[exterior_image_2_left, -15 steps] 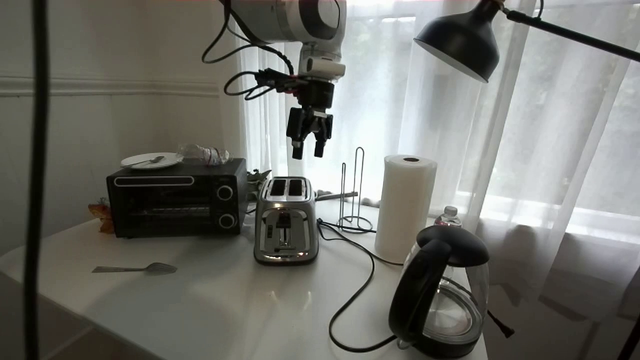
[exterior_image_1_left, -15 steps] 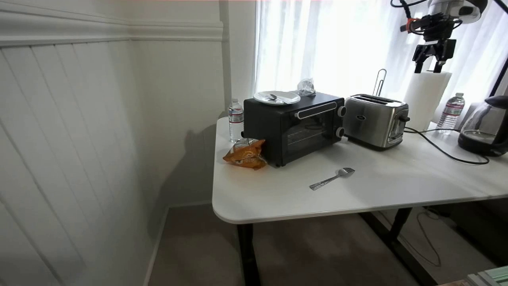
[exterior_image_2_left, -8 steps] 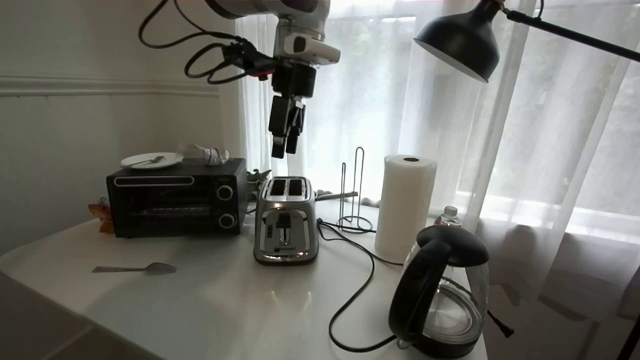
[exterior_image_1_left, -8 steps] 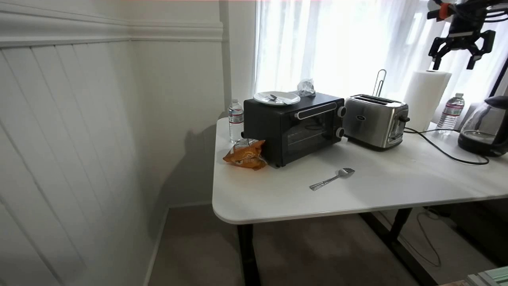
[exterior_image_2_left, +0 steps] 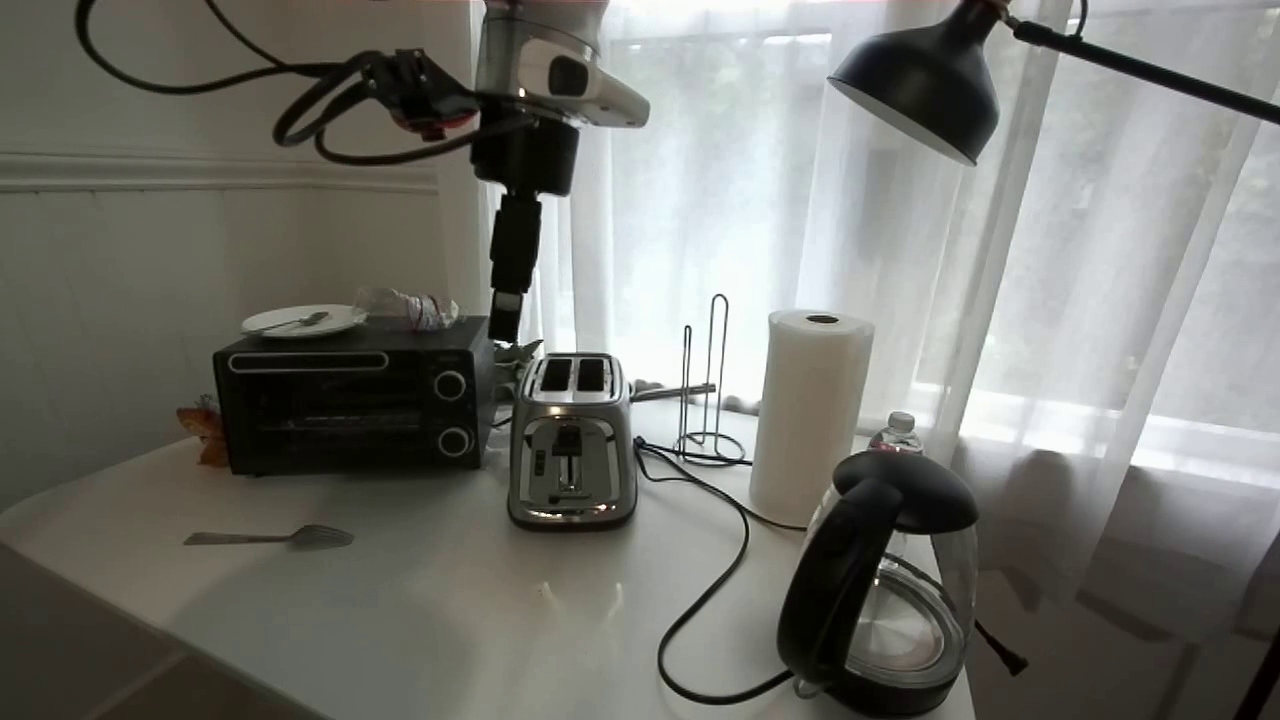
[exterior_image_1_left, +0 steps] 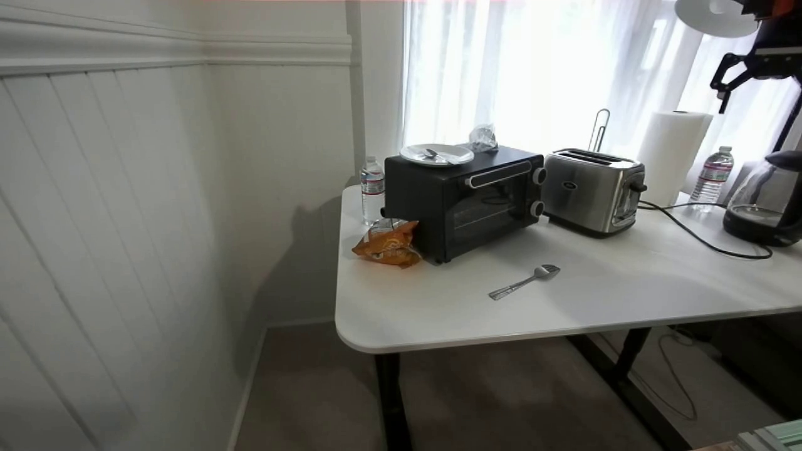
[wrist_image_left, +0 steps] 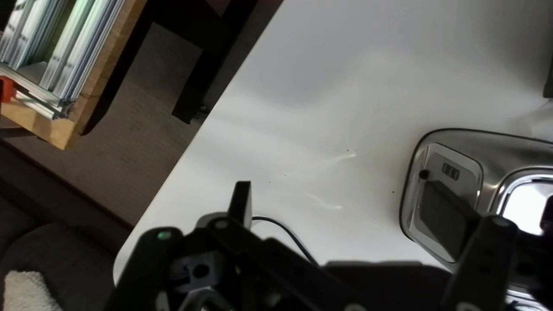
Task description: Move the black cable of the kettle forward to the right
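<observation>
The black cable [exterior_image_2_left: 738, 555] lies in a curve on the white table between the toaster and the kettle [exterior_image_2_left: 840, 580]. The cable [exterior_image_1_left: 695, 237] and kettle [exterior_image_1_left: 758, 216] also show in the exterior view where the kettle is cut by the right edge. A plug end [exterior_image_2_left: 1012, 661] hangs past the table edge behind the kettle. My gripper [exterior_image_2_left: 506, 316] is high above the table, apart from the cable. In the wrist view my gripper [wrist_image_left: 337, 185] is open with nothing between its fingers; part of the cable [wrist_image_left: 287, 231] shows below the left finger. The kettle is hidden there.
The silver toaster [exterior_image_2_left: 572, 470] stands beside the black toaster oven [exterior_image_2_left: 350, 400]. A paper towel roll [exterior_image_2_left: 812, 420], wire stand [exterior_image_2_left: 710, 450] and water bottle [exterior_image_2_left: 897, 433] stand at the back. A lamp [exterior_image_2_left: 925, 85] hangs above. A fork [exterior_image_2_left: 270, 538] lies in front.
My arm has moved rightward in an exterior view and leftward and larger in the exterior view facing the kettle. The gripper has turned about its axis. The cable and kettle have not moved.
</observation>
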Controlling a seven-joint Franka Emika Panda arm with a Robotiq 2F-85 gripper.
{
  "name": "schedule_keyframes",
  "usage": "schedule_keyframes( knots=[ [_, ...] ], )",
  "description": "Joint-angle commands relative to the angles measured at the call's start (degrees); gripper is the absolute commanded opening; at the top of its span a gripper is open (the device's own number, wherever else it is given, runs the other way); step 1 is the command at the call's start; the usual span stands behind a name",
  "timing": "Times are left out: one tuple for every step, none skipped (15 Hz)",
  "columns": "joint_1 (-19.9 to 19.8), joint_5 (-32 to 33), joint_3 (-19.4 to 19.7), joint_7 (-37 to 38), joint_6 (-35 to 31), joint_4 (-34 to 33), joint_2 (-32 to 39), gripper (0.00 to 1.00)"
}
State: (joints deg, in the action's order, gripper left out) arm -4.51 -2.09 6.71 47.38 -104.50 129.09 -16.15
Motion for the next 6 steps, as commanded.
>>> schedule_keyframes(
  knots=[
    [-1.7, -0.4, -1.6, -0.9, 0.1, 0.5, -0.6, 1.00],
    [-1.8, -0.5, -1.6, -1.2, 0.0, 0.8, -0.9, 1.00],
    [-1.8, -0.5, -1.6, -1.3, -0.2, 1.0, -1.0, 1.00],
    [-1.8, -0.5, -1.6, -1.4, -0.3, 1.1, -1.0, 1.00],
    [-1.8, -0.5, -1.6, -1.4, -0.3, 1.1, -1.0, 1.00],
    [-1.8, -0.5, -1.6, -1.4, -0.4, 1.1, -1.0, 1.00]
  ],
)
